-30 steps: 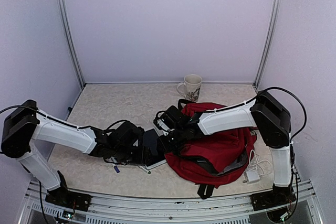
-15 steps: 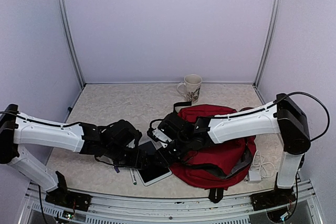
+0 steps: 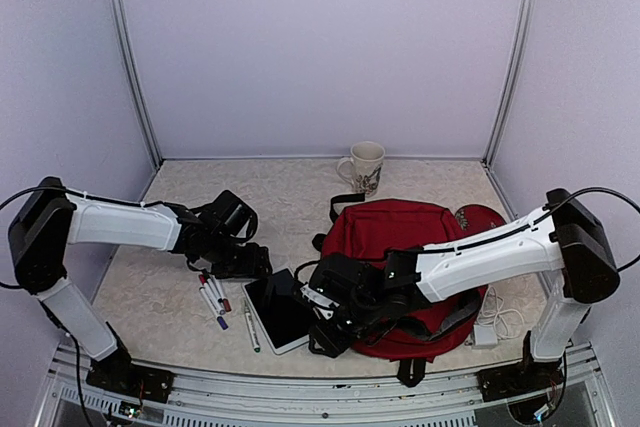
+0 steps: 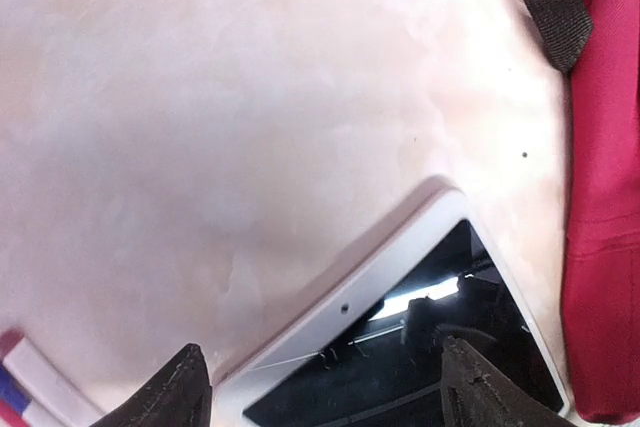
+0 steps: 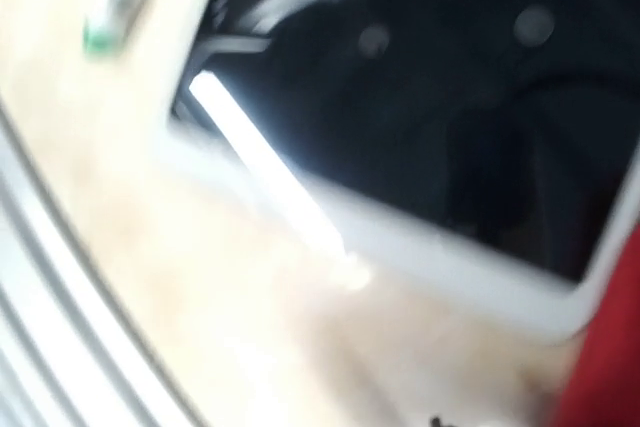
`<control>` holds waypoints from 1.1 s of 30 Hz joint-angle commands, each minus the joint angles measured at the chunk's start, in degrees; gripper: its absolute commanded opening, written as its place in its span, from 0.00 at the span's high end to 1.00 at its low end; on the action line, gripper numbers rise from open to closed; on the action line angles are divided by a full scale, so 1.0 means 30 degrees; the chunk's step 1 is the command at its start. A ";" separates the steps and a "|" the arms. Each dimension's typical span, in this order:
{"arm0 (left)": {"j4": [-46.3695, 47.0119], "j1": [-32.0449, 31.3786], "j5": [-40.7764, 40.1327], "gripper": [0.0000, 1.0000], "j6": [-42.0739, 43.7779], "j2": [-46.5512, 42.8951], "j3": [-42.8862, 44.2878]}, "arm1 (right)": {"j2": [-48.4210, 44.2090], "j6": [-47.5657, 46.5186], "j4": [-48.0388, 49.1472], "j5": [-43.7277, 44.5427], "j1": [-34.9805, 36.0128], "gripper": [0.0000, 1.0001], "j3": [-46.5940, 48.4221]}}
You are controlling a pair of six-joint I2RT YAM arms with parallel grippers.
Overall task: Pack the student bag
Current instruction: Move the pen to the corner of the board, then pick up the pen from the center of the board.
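we see the left gripper (image 4: 320,377) spread wide and empty beside the student bag (image 3: 395,237); the right gripper (image 3: 323,332), at the bag's near edge, cannot be read.

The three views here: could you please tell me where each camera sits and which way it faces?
Top external: above and behind the bases, looking down at the table and red backpack; both arms show.
Left wrist: wrist-mounted, facing down at the tablet beside the backpack; the open left gripper shows.
Right wrist: low, blurred, facing the tablet's screen; no fingers discernible.
All three share the tablet.
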 commanded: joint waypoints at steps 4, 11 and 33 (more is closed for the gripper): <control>0.0816 0.0092 0.0131 0.26 0.1227 0.1888 0.0674 | -0.0101 0.3006 0.0567 -0.0102 0.0193 0.57 -0.1630; 0.1295 -0.0270 0.0961 0.28 0.0605 0.1291 -0.1056 | 0.0022 0.5130 0.2267 0.0239 -0.1600 0.60 -0.3803; 0.0588 -0.4217 0.0719 0.29 -0.2959 -0.2247 -0.4509 | -0.3950 0.6283 0.0939 0.0567 -0.3117 0.55 -0.5045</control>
